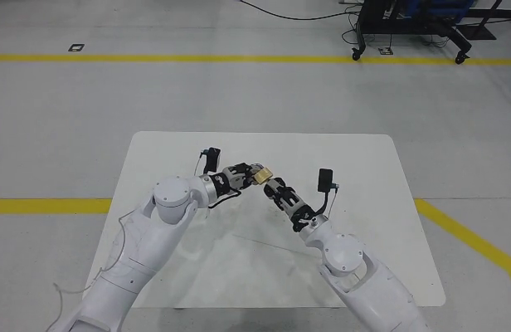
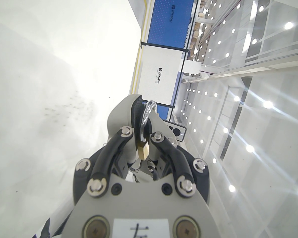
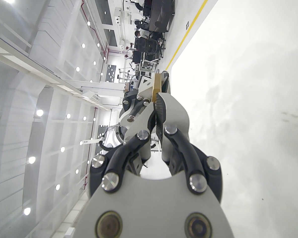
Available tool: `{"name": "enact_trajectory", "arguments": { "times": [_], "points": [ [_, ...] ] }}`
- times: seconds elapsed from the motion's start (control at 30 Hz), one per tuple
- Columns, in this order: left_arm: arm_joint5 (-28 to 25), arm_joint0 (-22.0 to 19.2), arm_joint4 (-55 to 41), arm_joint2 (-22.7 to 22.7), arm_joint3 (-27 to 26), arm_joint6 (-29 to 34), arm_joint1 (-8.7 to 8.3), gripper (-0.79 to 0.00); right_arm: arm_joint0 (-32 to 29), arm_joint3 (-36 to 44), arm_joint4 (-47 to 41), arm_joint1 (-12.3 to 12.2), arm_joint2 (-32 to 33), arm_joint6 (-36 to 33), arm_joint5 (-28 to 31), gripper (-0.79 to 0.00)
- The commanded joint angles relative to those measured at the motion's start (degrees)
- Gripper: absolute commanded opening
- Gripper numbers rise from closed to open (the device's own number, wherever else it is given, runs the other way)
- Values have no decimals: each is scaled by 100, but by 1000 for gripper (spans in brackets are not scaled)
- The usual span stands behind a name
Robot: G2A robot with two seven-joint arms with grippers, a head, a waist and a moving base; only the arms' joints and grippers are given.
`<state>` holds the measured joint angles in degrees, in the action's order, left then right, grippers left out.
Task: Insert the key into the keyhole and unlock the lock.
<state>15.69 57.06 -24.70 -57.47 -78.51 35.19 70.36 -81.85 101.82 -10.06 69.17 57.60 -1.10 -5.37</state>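
White table (image 1: 363,166) seen from above, with two robot arms meeting a little toward 12 o'clock from its middle. Between them is a small brass lock (image 1: 263,175). The left gripper (image 1: 252,175) comes in from the lock's 9 o'clock, and the right gripper (image 1: 271,187) from its 5 o'clock.

From above the lock is just a brass block, and the wrist views add the grip. In the left wrist view, the left jaws are clamped on the lock, with its silver shackle (image 2: 147,115) and brass body (image 2: 144,150) lying between the two fingers. In the right wrist view, the right jaws are pressed together, their tips touching the lock's brass edge, and the left gripper's fingers sit on either side of it. Whether the right jaws pinch the key cannot be told, because the gap between them is hidden.
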Motion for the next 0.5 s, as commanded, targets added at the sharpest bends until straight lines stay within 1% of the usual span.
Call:
{"name": "enact_trajectory", "arguments": {
  "times": [0.0, 0.2, 0.47],
  "points": [
    [-6, 3, 28, -20, -4, -3, -3, -785, -20, 12, -19, 7, 30, -6, 3, 0],
    [1, 13, 32, -96, 2, 10, -7, -785, -197, 157, -114, 0, 257, -38, 91, 0],
    [70, -6, 84, -114, 36, 19, 2, -785, -208, 169, -101, -2, 270, -52, 88, 0]
  ]
}}
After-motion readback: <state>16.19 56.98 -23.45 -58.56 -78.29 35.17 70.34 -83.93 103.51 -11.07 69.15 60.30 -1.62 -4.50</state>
